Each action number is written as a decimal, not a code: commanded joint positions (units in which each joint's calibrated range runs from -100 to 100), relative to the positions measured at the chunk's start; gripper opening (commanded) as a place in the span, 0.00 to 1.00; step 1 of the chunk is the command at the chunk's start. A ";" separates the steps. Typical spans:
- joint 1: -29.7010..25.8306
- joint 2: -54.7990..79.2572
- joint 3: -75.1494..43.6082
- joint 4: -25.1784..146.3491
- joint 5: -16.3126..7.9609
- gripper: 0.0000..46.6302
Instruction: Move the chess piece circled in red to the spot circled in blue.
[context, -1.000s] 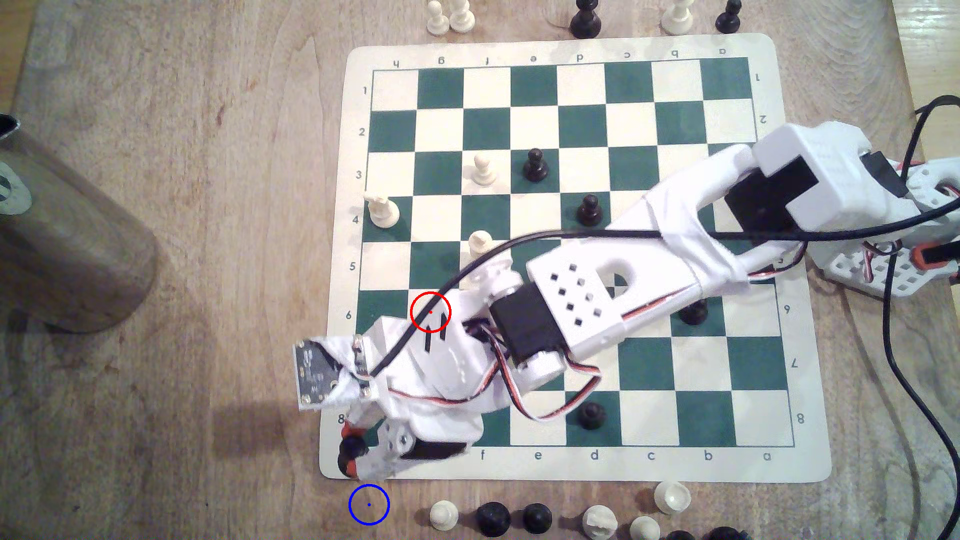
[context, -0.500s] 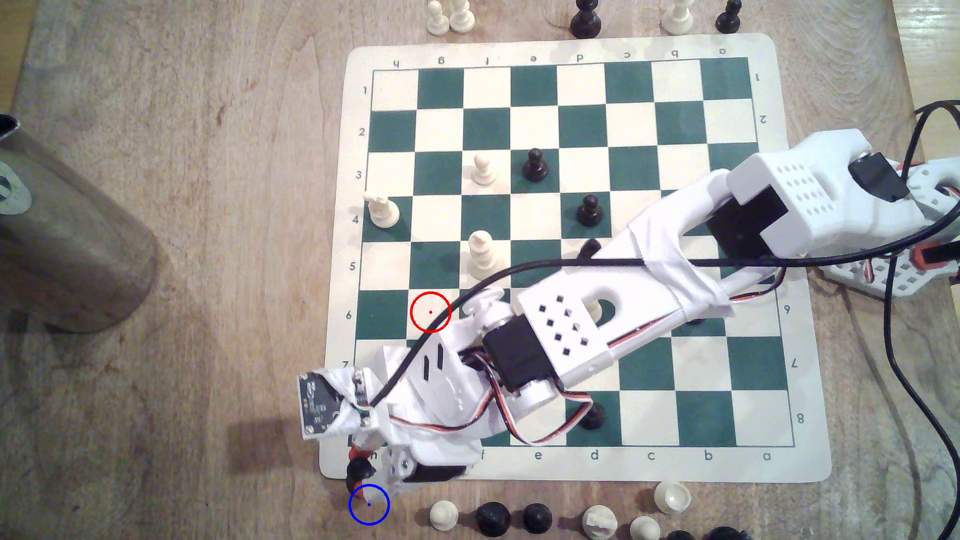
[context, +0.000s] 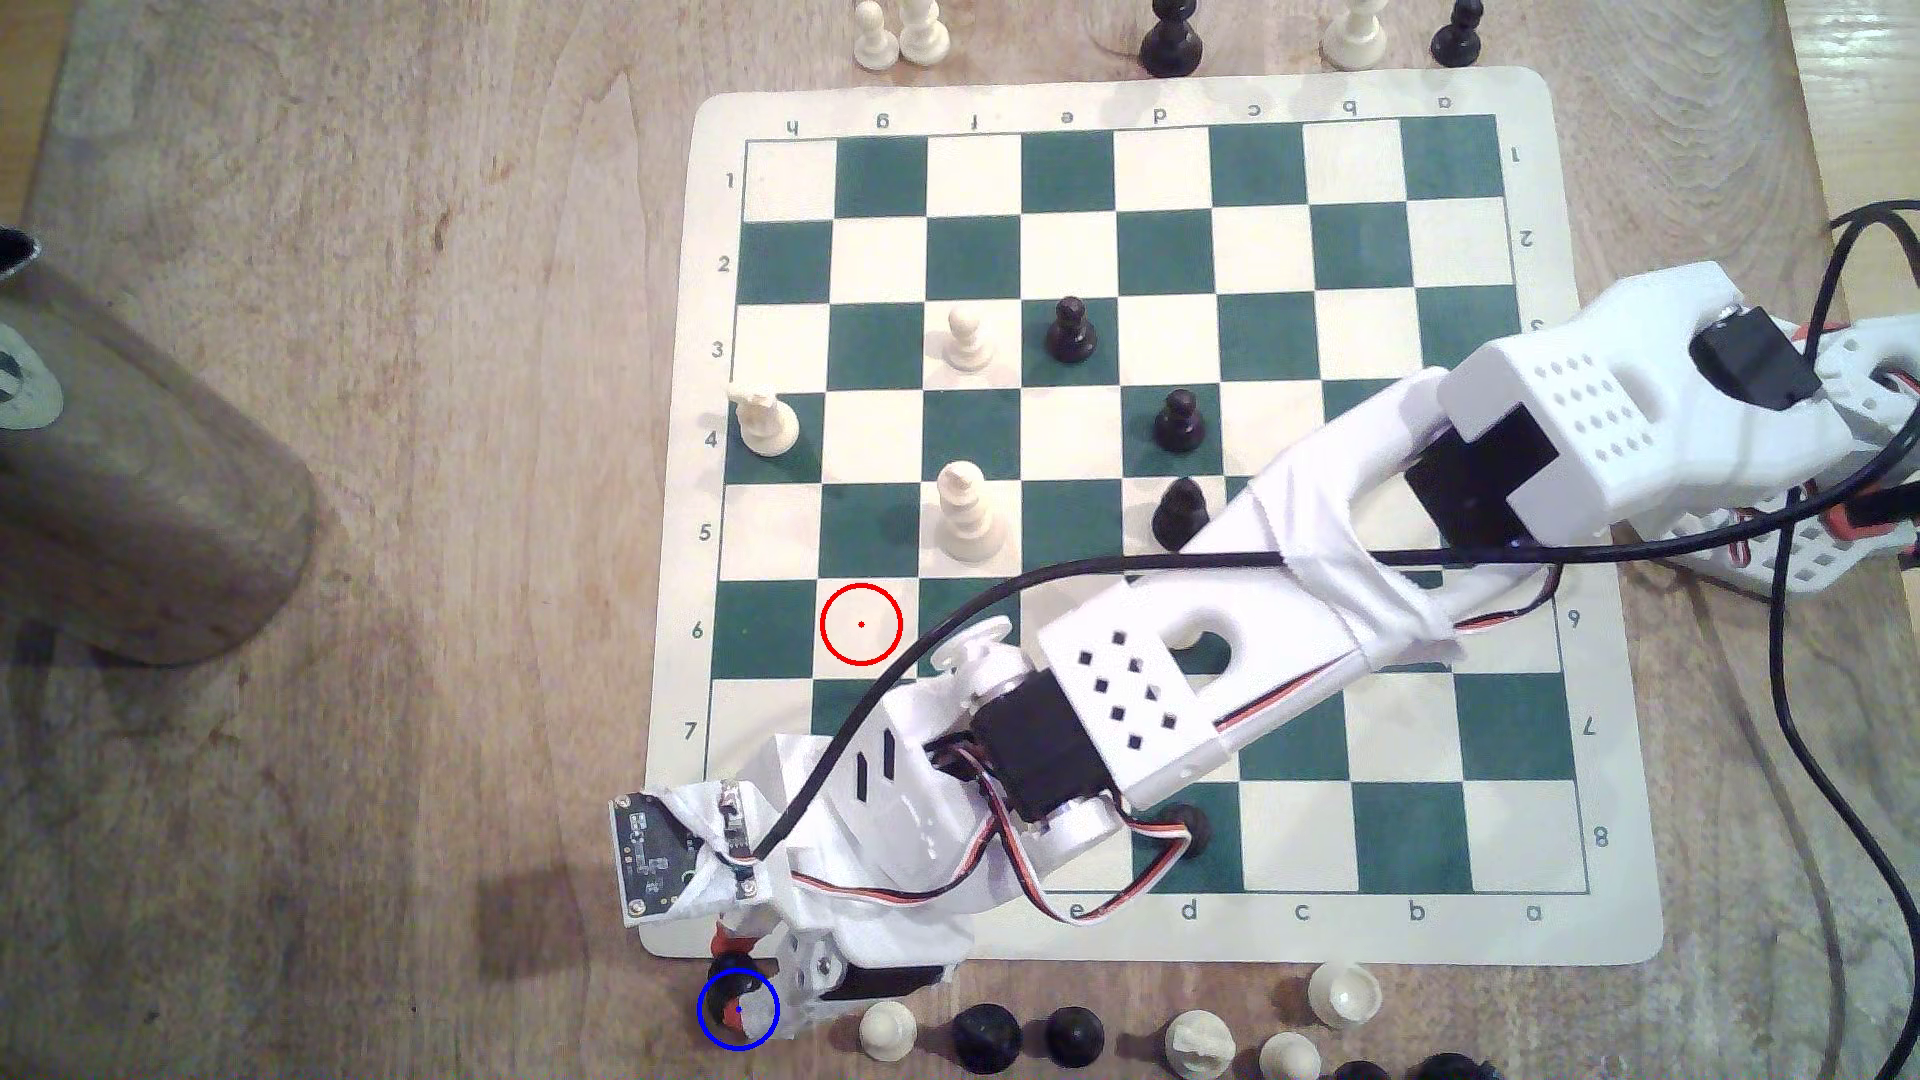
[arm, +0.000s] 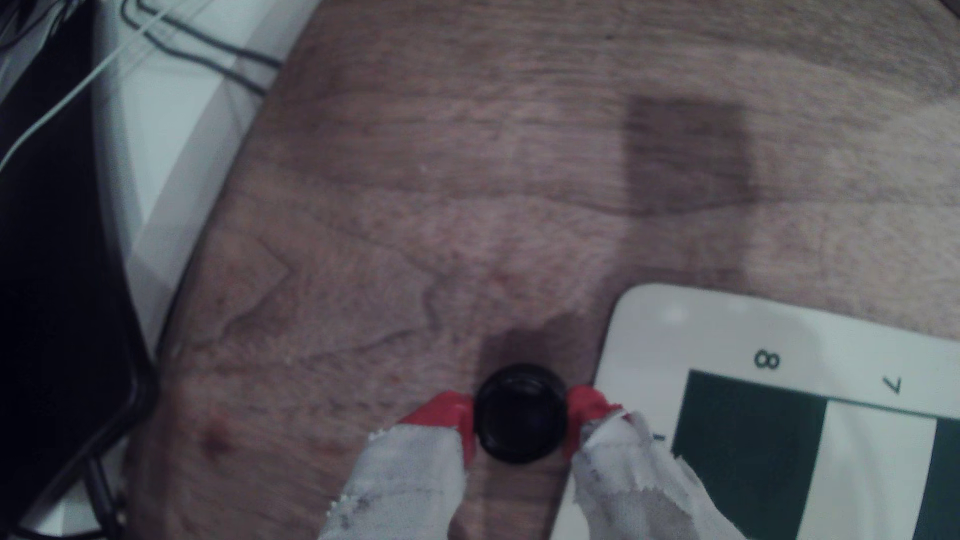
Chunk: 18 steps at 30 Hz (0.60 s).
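Though half hidden under the gripper (context: 740, 995) clamping it, black chess piece (arm: 521, 413) inside the blue ring (context: 738, 1008).

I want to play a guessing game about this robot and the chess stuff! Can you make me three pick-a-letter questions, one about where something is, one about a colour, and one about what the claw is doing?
1. Where is the black chess piece that the gripper carries?
A. On a green square in the middle of the board
B. Off the board, over the blue ring on the wooden table
C. Next to the tall wooden cylinder

2. What colour are the gripper's fingertips?
A. Red
B. Yellow
C. Blue

3. What is the gripper doing?
A. Wide open, holding nothing
B. Closed on a white piece
C. Closed on the black chess piece

Answers:
1. B, since the exterior view shows the piece inside the blue ring, just past the corner of the chess board.
2. A, since the wrist view shows red tips above white wrapping.
3. C, since both red tips press on the piece's sides.
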<state>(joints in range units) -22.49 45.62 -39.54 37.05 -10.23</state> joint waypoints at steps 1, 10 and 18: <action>-0.39 -2.84 -5.88 -1.26 -0.15 0.01; -0.31 -1.82 -6.25 -1.34 -0.15 0.01; -0.31 -0.63 -7.15 -1.34 0.00 0.06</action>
<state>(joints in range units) -22.49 47.88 -40.99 36.89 -10.23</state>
